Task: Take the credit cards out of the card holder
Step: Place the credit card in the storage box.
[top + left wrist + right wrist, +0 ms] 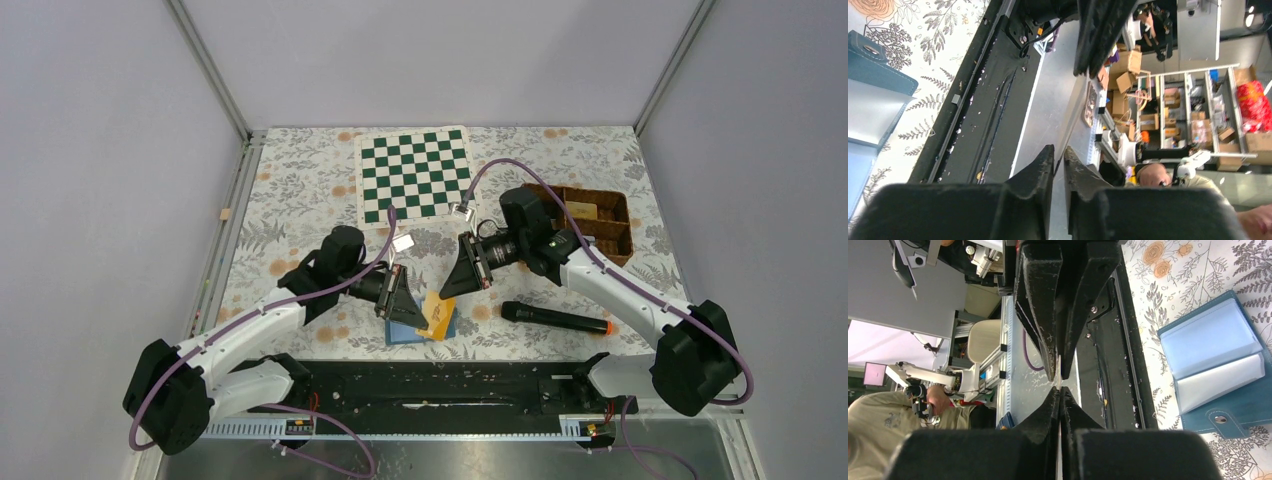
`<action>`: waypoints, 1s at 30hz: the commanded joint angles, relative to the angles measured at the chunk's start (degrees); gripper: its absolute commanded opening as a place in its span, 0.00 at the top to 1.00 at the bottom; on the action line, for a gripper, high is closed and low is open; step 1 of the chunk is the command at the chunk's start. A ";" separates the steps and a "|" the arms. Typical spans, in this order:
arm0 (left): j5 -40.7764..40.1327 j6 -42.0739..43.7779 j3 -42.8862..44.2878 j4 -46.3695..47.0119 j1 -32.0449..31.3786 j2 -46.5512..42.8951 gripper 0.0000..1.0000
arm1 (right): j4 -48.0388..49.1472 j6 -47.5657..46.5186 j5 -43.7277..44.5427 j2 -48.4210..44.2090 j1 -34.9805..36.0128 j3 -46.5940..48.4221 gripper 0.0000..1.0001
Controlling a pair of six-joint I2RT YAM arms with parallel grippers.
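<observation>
A tan-gold credit card (438, 318) hangs tilted high above the open blue card holder (408, 336) near the table's front edge. My left gripper (418, 312) meets the card from the left, and my right gripper (446, 291) meets it from above right. Their tips almost touch. In the left wrist view my left gripper (1058, 149) is slightly open, with the card showing only as a thin edge at its tips. In the right wrist view my right gripper (1060, 390) is pressed shut on the same thin edge. The card holder (1218, 360) lies open, its light blue pockets facing up.
A green-and-white chequered board (415, 175) lies at the back. A brown wicker basket (592, 222) stands at the back right. A black microphone with an orange end (555, 318) lies right of the card holder. The black base rail (450, 385) runs along the near edge.
</observation>
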 commanded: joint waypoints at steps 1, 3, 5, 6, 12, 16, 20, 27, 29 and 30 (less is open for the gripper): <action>-1.52 0.04 2.60 2.55 0.26 0.49 0.76 | -0.61 -0.45 -0.67 -1.92 0.81 1.05 1.00; -2.63 1.17 3.33 0.60 0.36 0.35 0.59 | 0.91 1.35 1.26 -2.45 0.65 0.97 1.00; -4.59 3.11 4.06 -2.32 0.35 -0.20 0.43 | 1.12 2.03 3.15 -3.09 0.13 1.16 1.00; -5.14 3.94 4.35 -3.49 0.36 -0.48 0.39 | 1.15 2.11 3.65 -3.49 -0.47 1.21 1.00; -10.13 9.29 6.49 -12.27 0.44 -2.38 0.01 | 0.93 4.32 4.21 -5.71 -8.39 1.58 1.00; -16.11 12.38 8.32 -17.15 0.43 -2.76 0.01 | -1.71 4.13 6.18 -6.20 -15.40 2.23 1.00; -26.62 16.24 12.37 -26.07 0.44 -2.68 0.01 | -2.87 4.31 8.40 -6.93 -24.03 2.38 1.00; -39.87 21.07 15.20 -33.12 0.42 -5.11 0.01 | -7.55 1.71 19.01 -7.48 -42.28 4.49 1.00; -43.08 20.87 14.28 -32.22 0.42 -6.95 0.01 | -7.43 1.16 21.12 -6.66 -45.92 5.24 1.00; -43.51 20.93 13.78 -31.56 0.41 -7.86 0.01 | -7.24 0.93 21.60 -6.11 -47.61 5.68 1.00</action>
